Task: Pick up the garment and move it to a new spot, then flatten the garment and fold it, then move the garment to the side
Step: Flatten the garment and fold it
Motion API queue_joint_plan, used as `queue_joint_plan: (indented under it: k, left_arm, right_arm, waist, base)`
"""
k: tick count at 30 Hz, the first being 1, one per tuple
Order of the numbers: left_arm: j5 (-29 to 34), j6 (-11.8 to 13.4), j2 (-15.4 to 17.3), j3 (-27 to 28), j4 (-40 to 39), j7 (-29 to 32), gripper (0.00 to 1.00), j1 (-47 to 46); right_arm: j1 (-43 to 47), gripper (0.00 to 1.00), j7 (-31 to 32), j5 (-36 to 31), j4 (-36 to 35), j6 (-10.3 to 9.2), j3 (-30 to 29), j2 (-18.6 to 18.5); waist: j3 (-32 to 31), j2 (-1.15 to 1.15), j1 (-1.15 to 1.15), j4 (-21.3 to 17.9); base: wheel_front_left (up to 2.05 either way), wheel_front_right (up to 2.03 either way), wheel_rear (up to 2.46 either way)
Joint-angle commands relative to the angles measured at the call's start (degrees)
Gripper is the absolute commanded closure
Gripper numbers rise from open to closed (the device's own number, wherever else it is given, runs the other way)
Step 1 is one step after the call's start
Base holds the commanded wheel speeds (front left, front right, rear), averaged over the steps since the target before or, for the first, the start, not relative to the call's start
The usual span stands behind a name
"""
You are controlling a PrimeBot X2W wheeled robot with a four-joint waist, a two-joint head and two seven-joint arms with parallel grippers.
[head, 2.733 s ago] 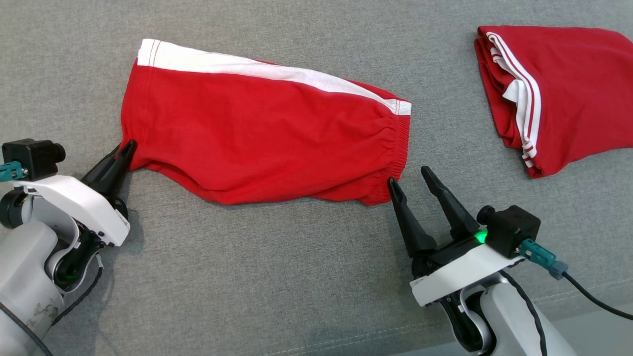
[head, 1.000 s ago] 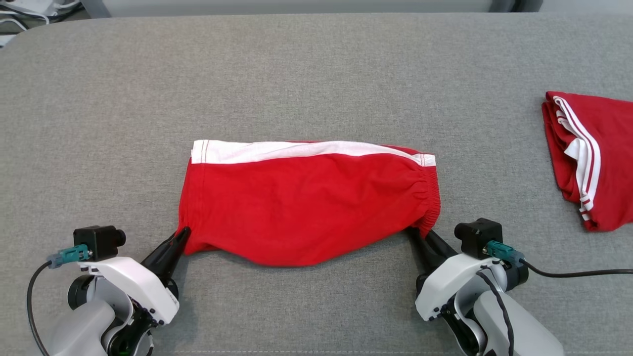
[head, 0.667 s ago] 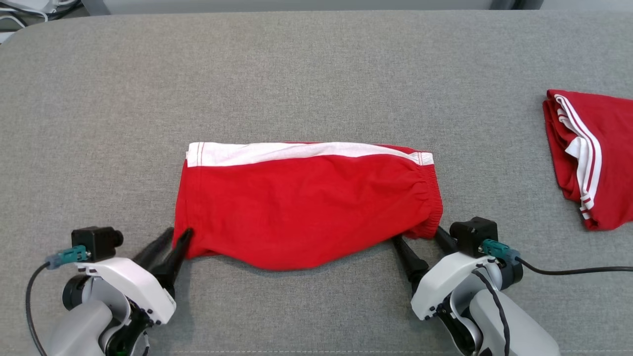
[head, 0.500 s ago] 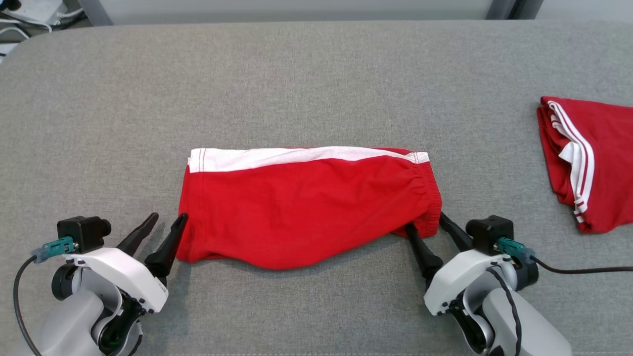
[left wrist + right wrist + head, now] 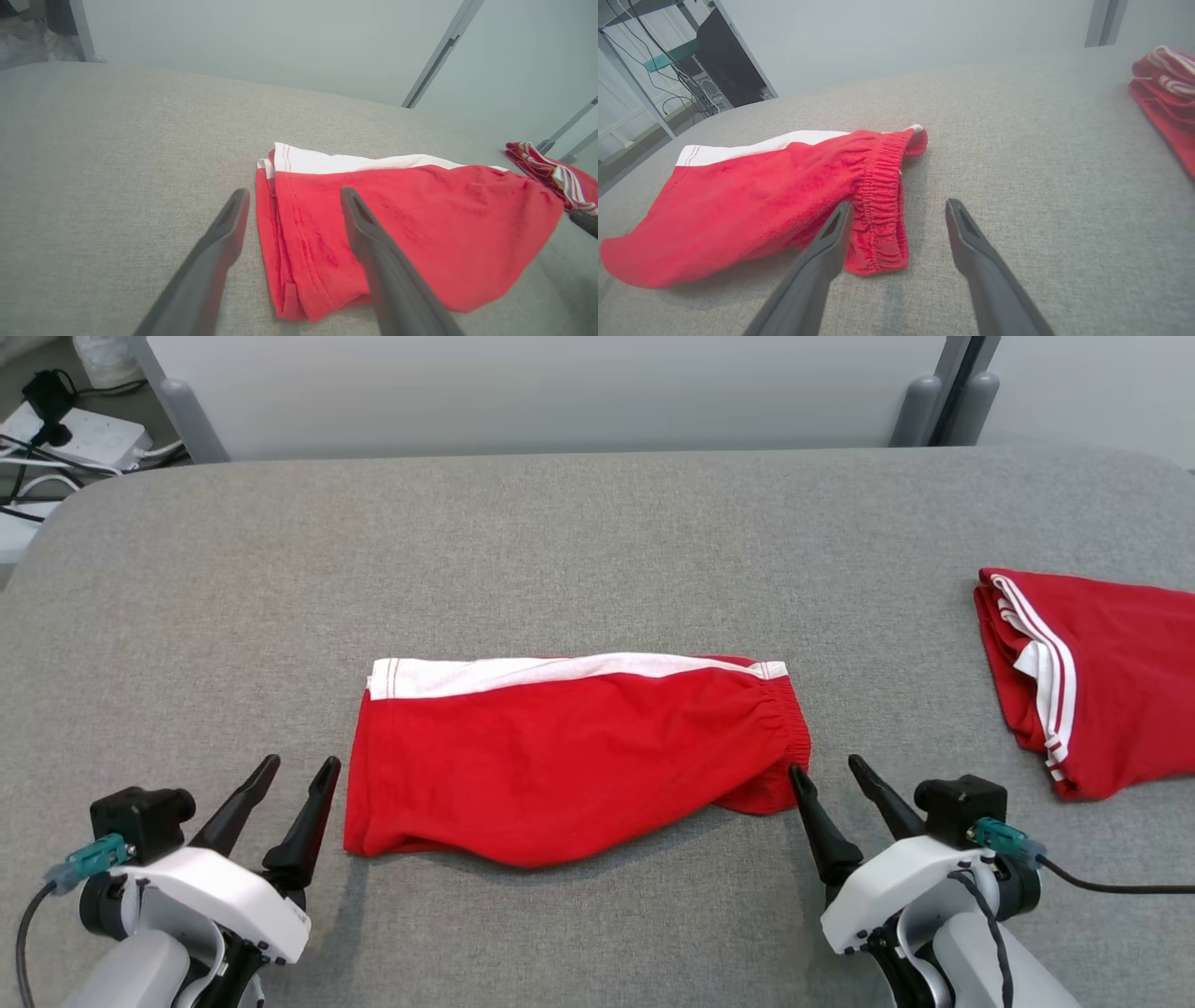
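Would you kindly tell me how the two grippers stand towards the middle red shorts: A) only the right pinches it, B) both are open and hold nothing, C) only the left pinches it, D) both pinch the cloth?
B: in the head view the left gripper and the right gripper each show spread fingers with no cloth of the red shorts between them.

Wide grey surface (image 5: 597, 541) beyond garment (image 5: 560, 775)
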Motion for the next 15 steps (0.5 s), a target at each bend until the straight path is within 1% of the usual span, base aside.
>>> queue_joint_plan:
  k: [1, 3, 4, 5, 10, 15]
  left_arm:
    - [3.13, 0.17, 1.58, 5.21, -2.39, -0.75, 0.00, 0.78]
    - [6.24, 0.39, 0.99, 8.59, -4.36, -0.75, 0.00, 2.92]
    - [6.24, 0.39, 0.99, 8.59, -4.36, -0.75, 0.00, 2.92]
    - [7.88, 0.55, 0.63, 10.16, -5.45, -0.75, 0.00, 4.01]
    - [14.49, 1.12, -1.66, 17.69, -10.57, -0.75, 0.00, 9.41]
    - [19.00, 0.95, -3.83, 22.75, -13.91, -0.75, 0.00, 13.47]
  right_arm:
    - [0.26, 0.00, -1.01, 0.30, -2.31, -0.15, 0.33, 0.49]
    - [0.37, 0.00, -1.07, 0.32, -3.29, -0.15, -0.28, 0.49]
    - [0.37, 0.00, -1.07, 0.32, -3.29, -0.15, -0.28, 0.49]
    - [0.40, 0.00, -1.10, 0.47, -3.77, -0.15, -0.64, 0.49]
    - [0.34, 0.00, -1.19, 0.13, -5.54, -0.15, -1.76, 0.49]
    - [1.00, 0.00, -1.23, -0.13, -6.40, -0.15, -2.53, 0.49]
  waist:
    - [-0.60, 0.00, 0.00, 0.10]
    - [-0.93, 0.00, 0.00, 0.17]
    - [-0.93, 0.00, 0.00, 0.17]
    - [-1.10, 0.00, 0.00, 0.25]
    - [-1.97, 0.00, 0.00, 0.71]
    - [-2.76, 0.00, 0.00, 1.13]
  base:
    - [0.00, 0.00, 0.00]
    - [0.00, 0.00, 0.00]
    - [0.00, 0.00, 0.00]
    - [0.00, 0.00, 0.00]
    - [0.00, 0.00, 0.00]
    - [0.00, 0.00, 0.00]
